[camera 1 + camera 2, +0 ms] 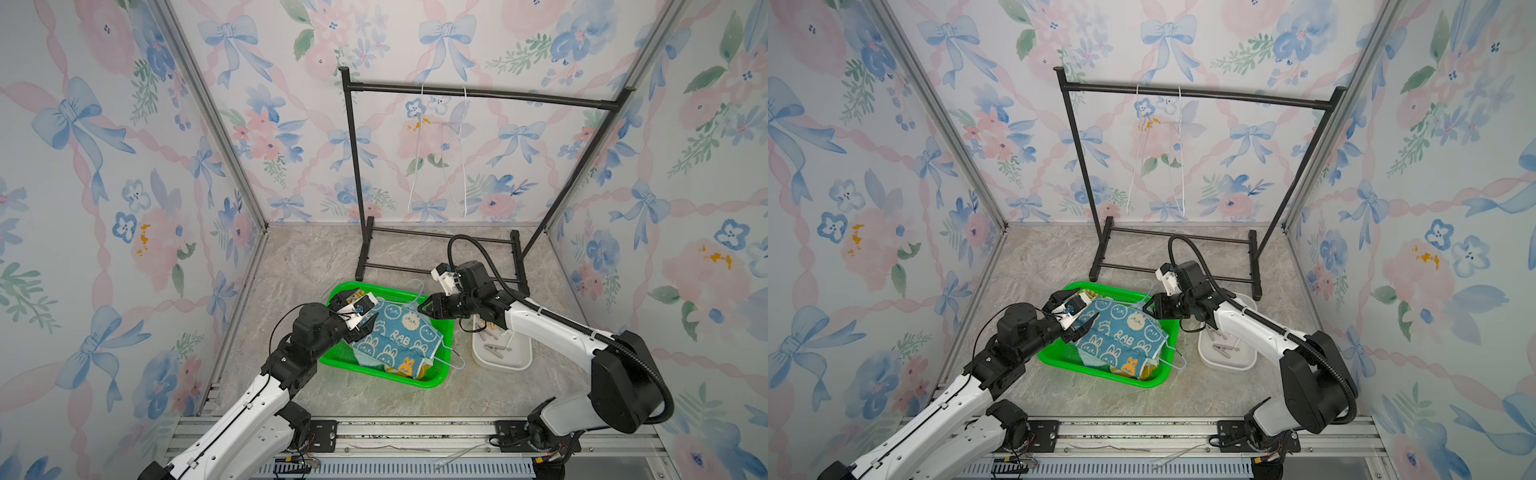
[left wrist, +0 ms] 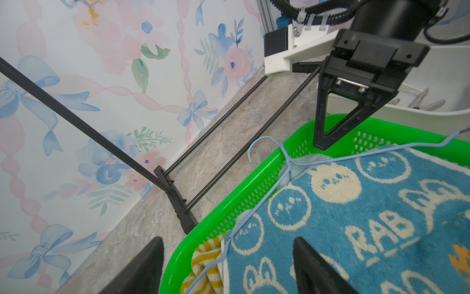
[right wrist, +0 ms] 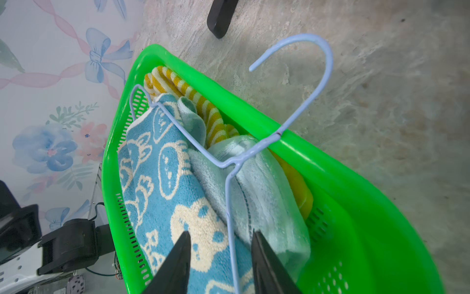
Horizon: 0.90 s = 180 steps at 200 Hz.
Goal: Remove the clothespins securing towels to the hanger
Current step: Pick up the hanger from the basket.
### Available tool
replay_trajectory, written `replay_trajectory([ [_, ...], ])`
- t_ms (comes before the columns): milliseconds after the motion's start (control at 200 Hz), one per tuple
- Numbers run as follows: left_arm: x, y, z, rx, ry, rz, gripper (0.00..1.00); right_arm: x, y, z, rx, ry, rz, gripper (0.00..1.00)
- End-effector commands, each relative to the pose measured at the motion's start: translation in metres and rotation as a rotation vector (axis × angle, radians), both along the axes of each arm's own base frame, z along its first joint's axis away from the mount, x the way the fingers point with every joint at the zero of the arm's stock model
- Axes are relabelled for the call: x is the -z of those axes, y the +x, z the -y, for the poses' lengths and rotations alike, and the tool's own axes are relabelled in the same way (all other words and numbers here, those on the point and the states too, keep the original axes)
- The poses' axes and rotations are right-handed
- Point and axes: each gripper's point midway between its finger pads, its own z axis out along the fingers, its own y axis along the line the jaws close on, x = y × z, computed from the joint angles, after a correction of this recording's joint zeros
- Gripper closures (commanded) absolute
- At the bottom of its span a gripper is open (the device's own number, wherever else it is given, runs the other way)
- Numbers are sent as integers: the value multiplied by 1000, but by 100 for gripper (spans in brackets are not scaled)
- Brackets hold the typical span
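A green basket holds the towels: the blue bunny towel on top, the pale teal one and the yellow-striped one under it. A light blue wire hanger lies across them, its hook over the basket rim. Several clothespins lie in a white tray. My left gripper stands open over the basket's left end. My right gripper is open, its jaws either side of the hanger wire without touching it.
A black rack stands at the back with two white wire hangers on its bar; its feet reach close to the basket and tray. Flowered walls close in three sides.
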Motion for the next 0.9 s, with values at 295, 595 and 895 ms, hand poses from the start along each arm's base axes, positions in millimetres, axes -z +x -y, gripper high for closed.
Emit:
replay_trajectory([
  [295,4,0,1,9,5,-19,21,9,17,-28,18,89,-20,68],
  [595,5,0,2,12,7,-23,21,27,14,-32,10,76,-44,72],
  [895,5,0,1,8,11,-22,20,22,11,-33,-2,85,-36,93],
])
